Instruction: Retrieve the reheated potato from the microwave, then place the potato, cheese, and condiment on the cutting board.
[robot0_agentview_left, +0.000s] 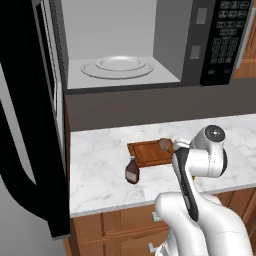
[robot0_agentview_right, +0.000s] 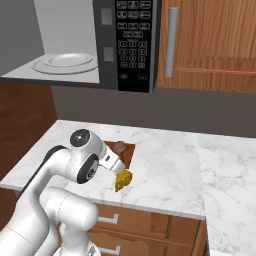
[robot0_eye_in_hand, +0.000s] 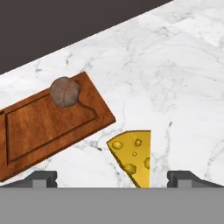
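The brown potato (robot0_agentview_left: 164, 144) (robot0_agentview_right: 119, 147) (robot0_eye_in_hand: 64, 92) lies on a corner of the reddish cutting board (robot0_agentview_left: 147, 155) (robot0_eye_in_hand: 43, 131). On the marble beside the board's edge lies the yellow cheese (robot0_agentview_right: 123, 180) (robot0_eye_in_hand: 133, 157), apart from it. At the board's other end the dark condiment (robot0_agentview_left: 132, 171) bottle stands upright on the counter. My gripper (robot0_eye_in_hand: 114, 178) hangs open above the cheese, one fingertip on each side of it, holding nothing. Above the counter the black microwave (robot0_agentview_left: 220, 45) (robot0_agentview_right: 132, 45) stands open, with a plate on its glass turntable (robot0_agentview_left: 118, 66).
The microwave's door (robot0_agentview_left: 27, 140) is swung wide open at the left and reaches down past the counter's front edge. The marble counter (robot0_agentview_right: 165, 165) runs on to the right. A wooden wall cabinet (robot0_agentview_right: 210, 45) hangs right of the microwave. Drawers sit under the counter.
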